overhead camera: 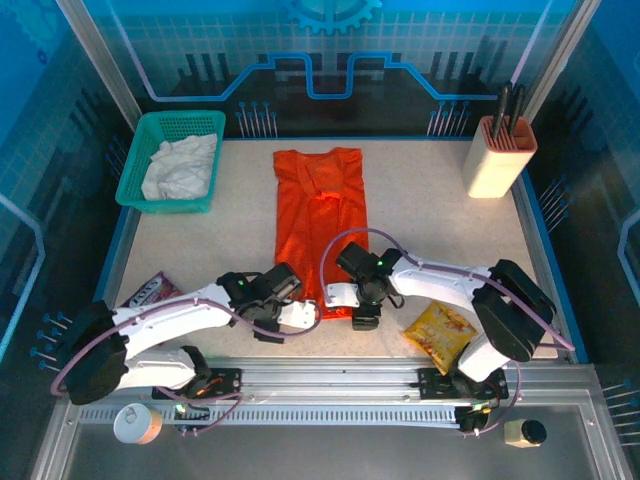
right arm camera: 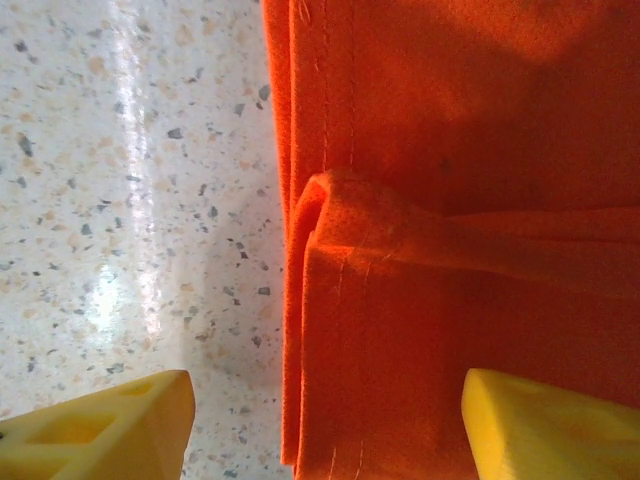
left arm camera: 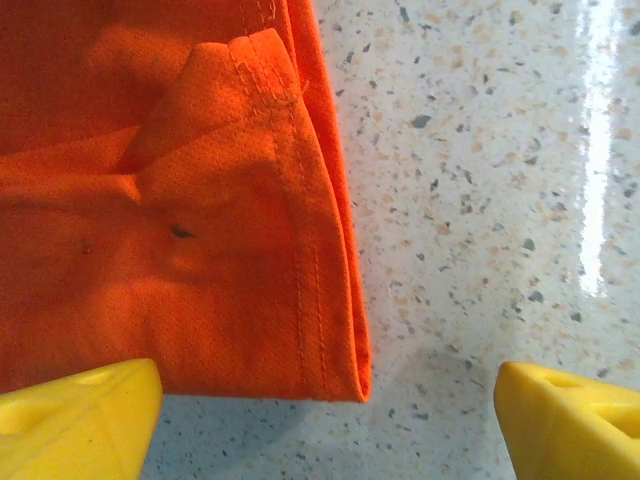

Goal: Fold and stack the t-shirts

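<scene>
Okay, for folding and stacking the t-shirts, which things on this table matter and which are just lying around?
For the job: orange t-shirt; white t-shirt, bunched in the green basket.
Lying about: yellow snack packet; pink packet; beige holder.

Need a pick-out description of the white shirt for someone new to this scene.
On the table, go to the far left corner, where a green basket sits. The white shirt lies crumpled inside it, unlike the orange shirt spread flat mid-table.
</scene>
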You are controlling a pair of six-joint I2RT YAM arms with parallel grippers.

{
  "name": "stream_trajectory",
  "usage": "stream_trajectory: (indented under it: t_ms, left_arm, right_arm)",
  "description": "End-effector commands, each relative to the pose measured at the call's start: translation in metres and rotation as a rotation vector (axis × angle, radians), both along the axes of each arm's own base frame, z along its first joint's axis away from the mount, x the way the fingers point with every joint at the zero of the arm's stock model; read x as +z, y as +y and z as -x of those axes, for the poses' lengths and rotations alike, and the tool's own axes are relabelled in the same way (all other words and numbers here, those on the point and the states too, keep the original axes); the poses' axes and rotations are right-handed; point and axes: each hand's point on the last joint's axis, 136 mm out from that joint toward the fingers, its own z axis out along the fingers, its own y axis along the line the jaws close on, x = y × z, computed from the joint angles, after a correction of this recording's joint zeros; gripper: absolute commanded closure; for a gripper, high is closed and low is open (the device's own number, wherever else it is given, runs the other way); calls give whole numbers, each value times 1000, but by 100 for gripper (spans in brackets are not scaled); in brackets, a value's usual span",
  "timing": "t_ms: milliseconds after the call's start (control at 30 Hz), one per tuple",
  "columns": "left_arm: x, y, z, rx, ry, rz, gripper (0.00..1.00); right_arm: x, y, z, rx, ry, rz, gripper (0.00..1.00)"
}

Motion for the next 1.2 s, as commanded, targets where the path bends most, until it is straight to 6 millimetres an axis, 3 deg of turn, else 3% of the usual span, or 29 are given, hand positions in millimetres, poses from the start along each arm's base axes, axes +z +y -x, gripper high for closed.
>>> stream_trajectory:
  t_ms: [0,133,300,333,367,400,533,700,933,1167]
  left_arm:
    - [-4,-8,-13,1,-28,-10,16]
    - [-18,-5,-19,11,-19,-58,24]
    - [-22,-6,-29,25,-35,-56,34]
    - [-22,-6,-30,31,-40,-56,38]
    - [-23,-5,-32,33,-41,-62,54]
    - [-24,-6,-35,39,-51,-62,62]
    - [-29,-6,-38,53,-52,-83,74]
    - [-32,-8,-38,57,-42,-85,100]
    - [-15,-5,-31,58,-49,-68,100]
    - [29,-7,-18,75,-114,47,100]
  right_arm:
    - [-4,-2,-6,-1,4,34,29]
    - [-10,-5,-7,-10,12,55,30]
    - [-20,-10,-8,-22,18,82,34]
    - [-21,-11,-10,-29,12,84,36]
    - [-24,-11,-12,-40,2,88,38]
    - [-26,-11,-15,-48,-9,88,41]
    - [-32,-11,-19,-75,-36,80,51]
    - [-35,-19,-16,-93,-46,91,65]
    - [-18,-27,-9,-119,-53,65,100]
    - [16,-28,-3,-136,-91,-8,100]
